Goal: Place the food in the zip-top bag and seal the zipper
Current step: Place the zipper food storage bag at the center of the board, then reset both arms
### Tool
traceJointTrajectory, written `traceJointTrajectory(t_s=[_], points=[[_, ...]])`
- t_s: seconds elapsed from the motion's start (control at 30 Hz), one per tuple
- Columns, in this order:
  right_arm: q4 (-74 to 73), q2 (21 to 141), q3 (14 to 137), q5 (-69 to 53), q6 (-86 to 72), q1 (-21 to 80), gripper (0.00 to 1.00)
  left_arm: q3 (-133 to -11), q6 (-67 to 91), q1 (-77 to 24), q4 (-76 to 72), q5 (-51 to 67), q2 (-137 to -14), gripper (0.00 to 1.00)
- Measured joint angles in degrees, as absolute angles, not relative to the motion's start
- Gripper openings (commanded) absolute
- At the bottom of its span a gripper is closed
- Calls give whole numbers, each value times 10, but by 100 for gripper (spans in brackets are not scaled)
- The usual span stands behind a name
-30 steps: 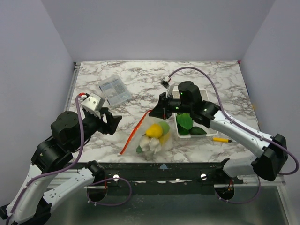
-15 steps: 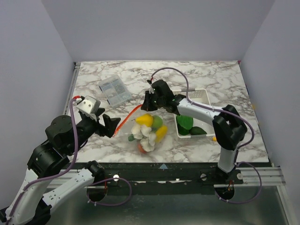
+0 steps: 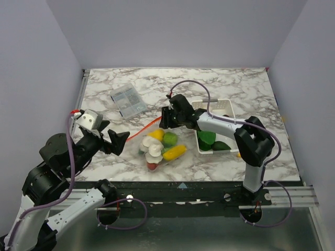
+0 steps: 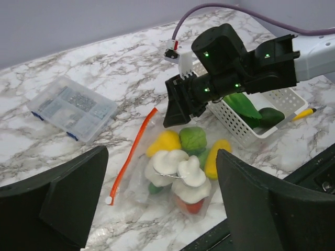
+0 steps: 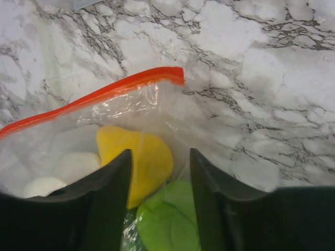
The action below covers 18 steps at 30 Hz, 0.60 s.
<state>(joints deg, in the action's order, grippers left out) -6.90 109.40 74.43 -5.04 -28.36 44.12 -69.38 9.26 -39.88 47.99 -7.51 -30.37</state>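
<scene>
A clear zip-top bag [image 3: 157,149] lies on the marbled worktop [image 3: 235,83] near its front edge, just left of a white basket [image 3: 224,109]. Inside the bag sits food: white mushrooms [image 4: 178,170], a yellow piece [image 4: 163,141], a green one [image 4: 192,139] and something red [image 4: 193,207] underneath. The orange-red zipper [image 4: 131,154] runs along the bag's far-left edge. The right fingers [image 5: 99,204] stand apart above the bag, clamping nothing. The left fingers [image 4: 63,193] are spread wide and empty, high above the worktop. More green food [image 4: 246,107] lies in the basket, with a yellow pen [image 4: 302,112] beside it.
</scene>
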Motion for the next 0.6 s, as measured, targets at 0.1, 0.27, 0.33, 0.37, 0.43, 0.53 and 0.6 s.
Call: traceJointTrajectory(t_s=[0.1, 0.27, 0.33, 0.37, 0.43, 0.53, 0.6], points=[[-81, 1058, 734, -36, -273, 441, 68, -706, 93, -399, 480, -82, -301, 99], [-109, 968, 725, 1, -250, 441, 76, -710, 97, -399, 479, -98, -298, 99], [-123, 928, 724, 14, -236, 441, 79, -710, 99, -399, 479, -100, -298, 99], [-131, 905, 721, 21, -229, 441, 80, -711, 99, -399, 479, -101, -298, 98], [-142, 858, 709, 33, -219, 441, 88, -715, 100, -399, 479, -105, -297, 99], [-157, 763, 678, 50, -204, 441, 99, -718, 102, -399, 472, -110, -287, 99], [-165, 690, 656, 60, -194, 441, 99, -719, 104, -399, 465, -113, -277, 99]])
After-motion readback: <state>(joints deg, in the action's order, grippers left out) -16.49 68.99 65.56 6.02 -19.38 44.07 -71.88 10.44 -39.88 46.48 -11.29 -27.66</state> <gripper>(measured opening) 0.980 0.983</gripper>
